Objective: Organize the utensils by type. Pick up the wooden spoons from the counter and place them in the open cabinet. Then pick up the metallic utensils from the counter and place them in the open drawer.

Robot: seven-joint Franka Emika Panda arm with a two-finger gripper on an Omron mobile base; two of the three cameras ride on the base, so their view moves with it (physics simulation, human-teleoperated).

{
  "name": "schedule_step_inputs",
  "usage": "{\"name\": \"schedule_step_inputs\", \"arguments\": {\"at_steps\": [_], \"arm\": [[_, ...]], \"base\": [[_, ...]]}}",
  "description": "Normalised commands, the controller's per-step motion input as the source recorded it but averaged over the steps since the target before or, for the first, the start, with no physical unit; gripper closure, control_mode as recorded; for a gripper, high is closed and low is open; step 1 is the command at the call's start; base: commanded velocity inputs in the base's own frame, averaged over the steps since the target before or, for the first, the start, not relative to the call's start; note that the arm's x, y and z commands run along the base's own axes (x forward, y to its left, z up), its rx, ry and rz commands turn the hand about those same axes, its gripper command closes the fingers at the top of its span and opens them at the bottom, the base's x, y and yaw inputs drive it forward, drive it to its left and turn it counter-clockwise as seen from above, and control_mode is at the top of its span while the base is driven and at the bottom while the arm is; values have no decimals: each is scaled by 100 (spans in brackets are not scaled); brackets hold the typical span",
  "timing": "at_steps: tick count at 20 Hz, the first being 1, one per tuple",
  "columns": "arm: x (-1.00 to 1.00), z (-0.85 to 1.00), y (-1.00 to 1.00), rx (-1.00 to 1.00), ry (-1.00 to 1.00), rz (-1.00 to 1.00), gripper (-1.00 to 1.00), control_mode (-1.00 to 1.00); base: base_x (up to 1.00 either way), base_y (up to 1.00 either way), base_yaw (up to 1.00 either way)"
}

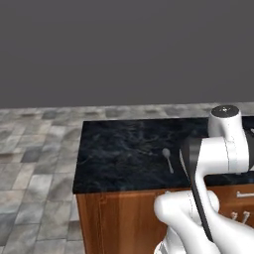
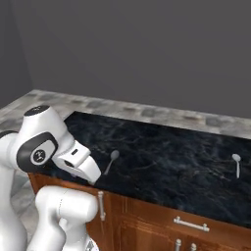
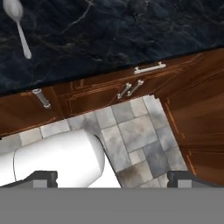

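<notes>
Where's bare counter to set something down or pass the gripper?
The counter has broad dark patches: the stretch between the near spoon and the far spoon, and the back strip along the far edge. No crowded spots; just avoid the two spoons.

glossy white rounded arm with dark joint bands, a grey-capped joint and small dark finger tips.

Wide open dark marble counter here, with one metal spoon lying flat near the front edge and a second spoon well apart toward the right. Below, cabinet door handles and a drawer handle jut out over bare tile floor.
</notes>
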Motion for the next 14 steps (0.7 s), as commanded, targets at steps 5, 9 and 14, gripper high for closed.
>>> {"name": "schedule_step_inputs", "arguments": {"at_steps": [5,9,14], "arm": [[0,0,0,0,0,0,-100,100],[0,0,0,0,0,0,-100,100],[0,0,0,0,0,0,-100,100]], "base": [[37,0,0],[25,6,0],[69,1,0]]}}
